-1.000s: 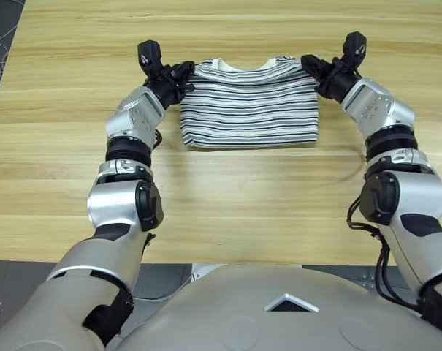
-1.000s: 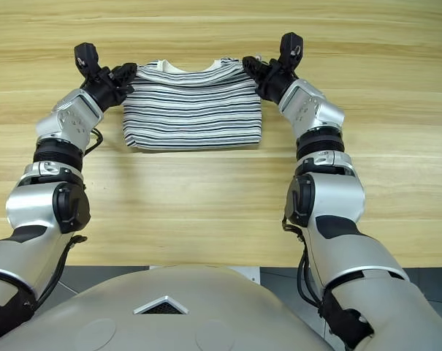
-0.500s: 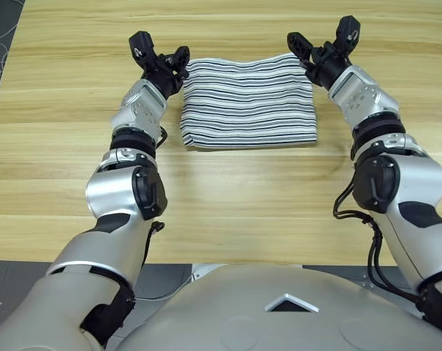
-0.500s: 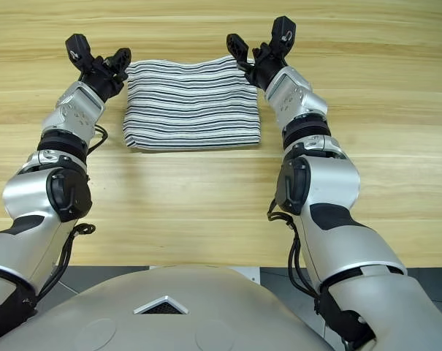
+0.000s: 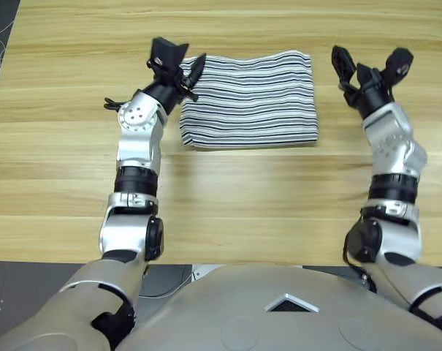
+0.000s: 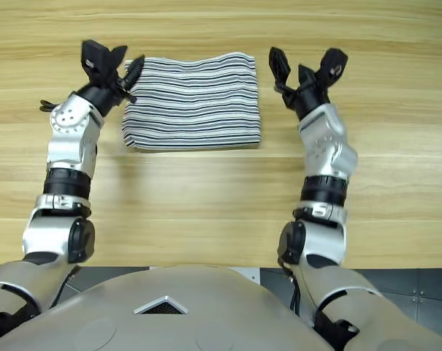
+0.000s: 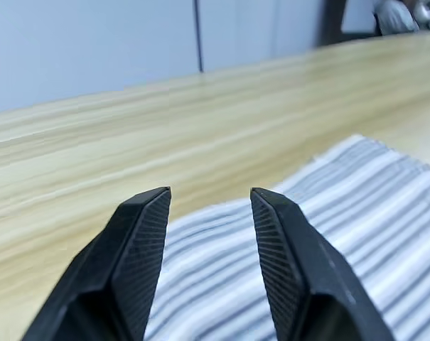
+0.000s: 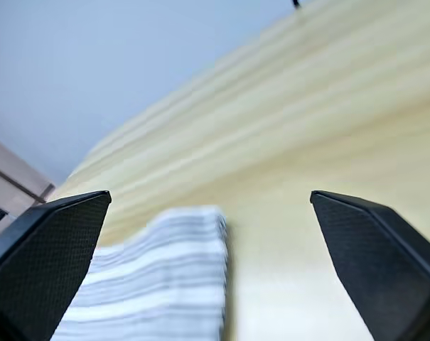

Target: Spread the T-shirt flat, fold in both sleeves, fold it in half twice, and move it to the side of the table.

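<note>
T-shirt [image 5: 248,99] lies folded on bench [image 5: 228,197], upper centre of frame. Left pincer [image 5: 182,62] released at its left edge; right pincer [image 5: 370,61] released, apart. Grip every layer squarely before your next fold.

The striped T-shirt [image 6: 191,102] lies folded into a tidy rectangle on the wooden table [image 6: 221,183], its rounded fold toward 6 o'clock. At the shirt's 10 o'clock corner the left gripper [image 6: 116,63] has its fingers spread, one fingertip right at the cloth's edge. At 2 o'clock the right gripper [image 6: 306,67] is spread wide, near the shirt but apart from it, with bare wood between
</note>
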You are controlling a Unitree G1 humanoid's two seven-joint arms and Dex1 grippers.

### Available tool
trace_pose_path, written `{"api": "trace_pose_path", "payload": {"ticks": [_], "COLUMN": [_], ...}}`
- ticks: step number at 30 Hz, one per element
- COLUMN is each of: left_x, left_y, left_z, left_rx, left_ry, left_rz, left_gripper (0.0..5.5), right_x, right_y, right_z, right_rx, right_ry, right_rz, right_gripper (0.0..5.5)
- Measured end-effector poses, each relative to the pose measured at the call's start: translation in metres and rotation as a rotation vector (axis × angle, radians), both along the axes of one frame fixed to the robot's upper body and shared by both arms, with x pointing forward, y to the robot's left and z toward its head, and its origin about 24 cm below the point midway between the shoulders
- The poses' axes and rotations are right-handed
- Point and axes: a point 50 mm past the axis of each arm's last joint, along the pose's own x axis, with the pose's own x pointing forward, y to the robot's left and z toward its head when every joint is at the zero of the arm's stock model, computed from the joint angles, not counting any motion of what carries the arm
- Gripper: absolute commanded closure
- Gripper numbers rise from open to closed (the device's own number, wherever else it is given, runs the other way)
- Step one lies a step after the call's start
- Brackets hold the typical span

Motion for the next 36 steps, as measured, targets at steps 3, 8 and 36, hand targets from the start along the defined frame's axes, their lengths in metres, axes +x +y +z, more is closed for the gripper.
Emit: {"api": "trace_pose_path", "payload": {"ticks": [3,8,36], "left_x": [-0.033,-0.056,-0.058], "left_y": [-0.005,0.003,0.009], "left_z": [-0.024,-0.043,-0.047], "left_rx": [0.111,0.166,0.211], "left_ry": [0.104,0.198,0.187], "left_rz": [-0.04,0.039,0.074], "left_gripper": [3.43,3.43,3.43], "right_x": [-0.054,-0.089,-0.056], "right_y": [0.012,0.042,0.078], "right_z": [-0.021,-0.018,-0.009], "right_rx": [0.114,0.273,0.417], "right_ry": [0.164,0.29,0.415], "right_rz": [-0.046,0.049,0.027], "right_gripper": [0.31,0.31,0.31]}}
